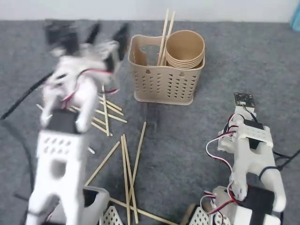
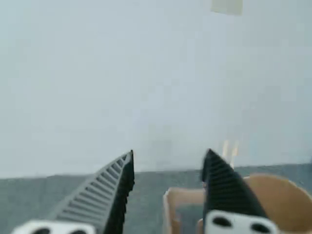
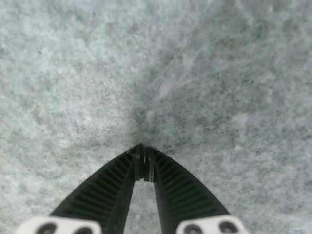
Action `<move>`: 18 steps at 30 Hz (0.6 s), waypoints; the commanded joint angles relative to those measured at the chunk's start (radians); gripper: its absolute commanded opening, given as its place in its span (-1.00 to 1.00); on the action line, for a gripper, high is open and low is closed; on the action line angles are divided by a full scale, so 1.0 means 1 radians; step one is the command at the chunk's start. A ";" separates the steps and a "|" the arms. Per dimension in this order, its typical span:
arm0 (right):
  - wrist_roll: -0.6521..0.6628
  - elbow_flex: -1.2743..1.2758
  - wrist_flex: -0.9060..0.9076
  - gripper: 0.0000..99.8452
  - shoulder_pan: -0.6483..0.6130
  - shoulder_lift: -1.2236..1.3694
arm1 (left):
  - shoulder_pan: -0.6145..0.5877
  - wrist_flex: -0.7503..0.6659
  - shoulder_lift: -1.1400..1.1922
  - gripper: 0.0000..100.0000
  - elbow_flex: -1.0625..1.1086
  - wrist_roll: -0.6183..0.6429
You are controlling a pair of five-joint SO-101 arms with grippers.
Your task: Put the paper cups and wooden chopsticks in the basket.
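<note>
The beige slotted basket (image 1: 161, 84) stands at the back of the grey carpet. It holds a stack of paper cups (image 1: 185, 49) and two upright wooden chopsticks (image 1: 165, 33). Many loose chopsticks (image 1: 125, 168) lie scattered on the carpet in front of and to the left of it. My left gripper (image 1: 108, 33) is raised just left of the basket, open and empty. In the left wrist view its open gripper (image 2: 170, 153) points toward the pale wall, with the basket (image 2: 183, 204) and the cups (image 2: 280, 200) at the lower right. My right gripper (image 3: 143, 148) is shut, empty, tip close to bare carpet.
The right arm (image 1: 248, 140) sits folded at the front right, away from the chopsticks. Bare carpet lies between it and the basket. A pale wall rises behind the table's far edge.
</note>
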 commanded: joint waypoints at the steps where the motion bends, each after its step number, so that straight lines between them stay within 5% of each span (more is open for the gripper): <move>1: 0.014 -0.005 -0.025 -0.97 -0.008 -0.036 | -0.041 0.348 -0.074 -0.75 -0.005 -0.009; 9: 0.008 -0.003 -0.025 -0.97 -0.004 -0.036 | -0.044 0.875 -0.074 -0.81 0.077 -0.198; 18: 0.006 -0.003 -0.022 -0.97 -0.004 -0.036 | -0.035 0.859 -0.072 -0.81 0.374 -0.259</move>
